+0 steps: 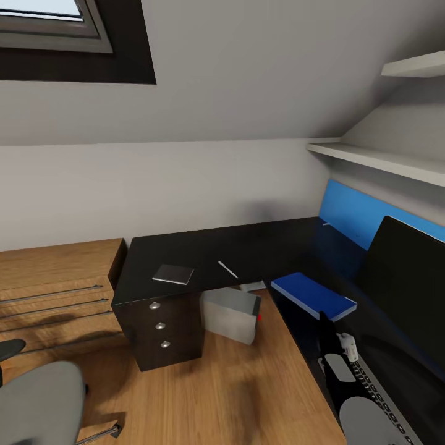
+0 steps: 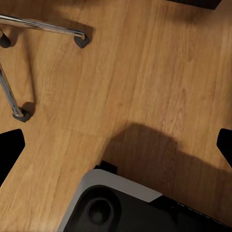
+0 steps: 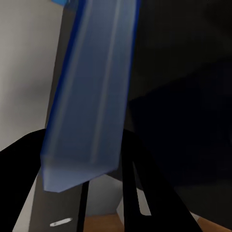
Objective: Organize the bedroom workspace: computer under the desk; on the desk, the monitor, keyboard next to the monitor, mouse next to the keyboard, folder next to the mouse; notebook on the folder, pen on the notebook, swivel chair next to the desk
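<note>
Bright blue flat folder (image 1: 314, 295) clamped in right end effector (image 1: 326, 322), long axis running away from it along the black L-shaped bench (image 1: 247, 247), overhanging its edge. Left end effector (image 2: 116, 145) apart over floor.

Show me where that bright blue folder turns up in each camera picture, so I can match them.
Head view: the folder lies right of centre, on the desk near its inner edge.
Right wrist view: the folder is a long blue strip, seen close up.
Left wrist view: this one looks at the wooden floor and the swivel chair's chrome legs.
Shared landmark: the black desk, under the folder.
</note>
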Tool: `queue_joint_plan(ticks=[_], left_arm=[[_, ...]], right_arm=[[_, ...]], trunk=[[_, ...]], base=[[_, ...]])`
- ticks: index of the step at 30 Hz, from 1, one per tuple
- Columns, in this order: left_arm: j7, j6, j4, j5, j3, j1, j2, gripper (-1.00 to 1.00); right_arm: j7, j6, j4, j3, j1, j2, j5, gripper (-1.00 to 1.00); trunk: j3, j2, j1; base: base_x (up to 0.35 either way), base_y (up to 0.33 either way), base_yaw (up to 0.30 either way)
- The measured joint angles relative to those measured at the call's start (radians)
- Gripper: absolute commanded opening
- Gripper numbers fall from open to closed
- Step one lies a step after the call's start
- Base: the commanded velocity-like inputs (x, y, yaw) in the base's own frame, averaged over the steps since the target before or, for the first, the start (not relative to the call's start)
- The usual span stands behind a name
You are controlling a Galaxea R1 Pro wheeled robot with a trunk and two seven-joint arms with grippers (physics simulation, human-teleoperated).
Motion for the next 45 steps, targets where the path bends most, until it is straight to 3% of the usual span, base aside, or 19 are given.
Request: queue_joint_plan(ticks=[45], left_arm=[[0.000, 0.001, 0.000, -0.002, 0.000, 0.000, -0.006, 1.00]], right_arm=[[-0.019, -0.002, 0.001, 0.001, 0.000, -0.001, 0.004, -1.00]], trunk=[[0.000, 0.000, 0.000]], base=[[0.017, 0.045, 0.000]])
